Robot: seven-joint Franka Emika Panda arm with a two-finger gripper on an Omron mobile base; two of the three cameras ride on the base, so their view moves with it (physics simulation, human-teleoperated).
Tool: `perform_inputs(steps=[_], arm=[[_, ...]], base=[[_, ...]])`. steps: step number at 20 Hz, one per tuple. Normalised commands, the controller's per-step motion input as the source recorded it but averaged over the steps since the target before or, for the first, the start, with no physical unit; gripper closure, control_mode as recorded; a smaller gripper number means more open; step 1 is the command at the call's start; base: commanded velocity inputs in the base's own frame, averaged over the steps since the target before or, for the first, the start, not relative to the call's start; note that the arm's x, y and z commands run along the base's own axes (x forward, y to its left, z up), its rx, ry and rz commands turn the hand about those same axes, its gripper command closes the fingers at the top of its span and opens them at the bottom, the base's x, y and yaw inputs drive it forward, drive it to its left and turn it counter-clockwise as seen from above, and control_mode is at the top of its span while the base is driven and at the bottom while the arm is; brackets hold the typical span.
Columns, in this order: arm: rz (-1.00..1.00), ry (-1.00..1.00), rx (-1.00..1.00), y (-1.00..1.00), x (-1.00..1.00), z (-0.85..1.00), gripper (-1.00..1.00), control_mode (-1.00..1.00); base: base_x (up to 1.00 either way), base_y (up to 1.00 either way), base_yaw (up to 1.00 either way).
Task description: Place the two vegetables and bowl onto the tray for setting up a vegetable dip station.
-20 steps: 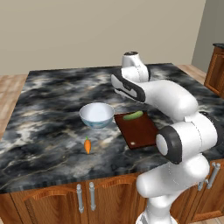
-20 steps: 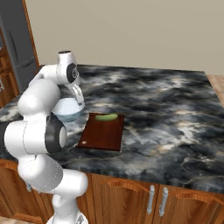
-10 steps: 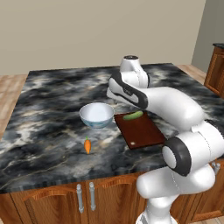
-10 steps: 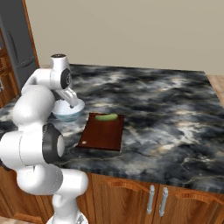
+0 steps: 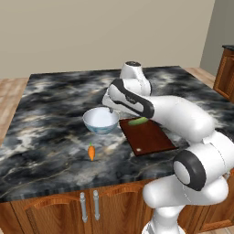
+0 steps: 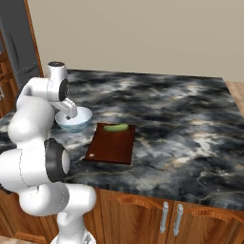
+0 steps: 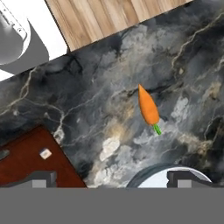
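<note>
so arm swung from tray (image 5: 151, 137) toward bowl (image 5: 101, 121); gripper (image 7: 109, 177) released, empty. cucumber (image 5: 138, 121) on tray; carrot (image 7: 148, 108) on counter, 12 o'clock of fingers, next.

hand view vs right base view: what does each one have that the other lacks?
Hand view alone: the carrot lying loose on the dark marble counter, and a strip of wooden floor past the counter's edge.

Right base view alone: the green vegetable lying on the tray near its far edge, plus the cabinet doors below.

Both: the tray with its pale dot, the counter, and the bowl, which the hand view catches as a bit of rim at the bottom.
</note>
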Motion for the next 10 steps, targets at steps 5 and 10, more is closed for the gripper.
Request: perform_inputs(steps=[5, 10], arm=[[0.11, 0.00, -0.03, 0.62, -0.10, -0.15, -1.00, -1.00], [0.12, 0.00, -0.02, 0.47, 0.00, -0.28, -1.00, -1.00]], base=[[0.00, 0.00, 0.00], [0.00, 0.00, 0.00]])
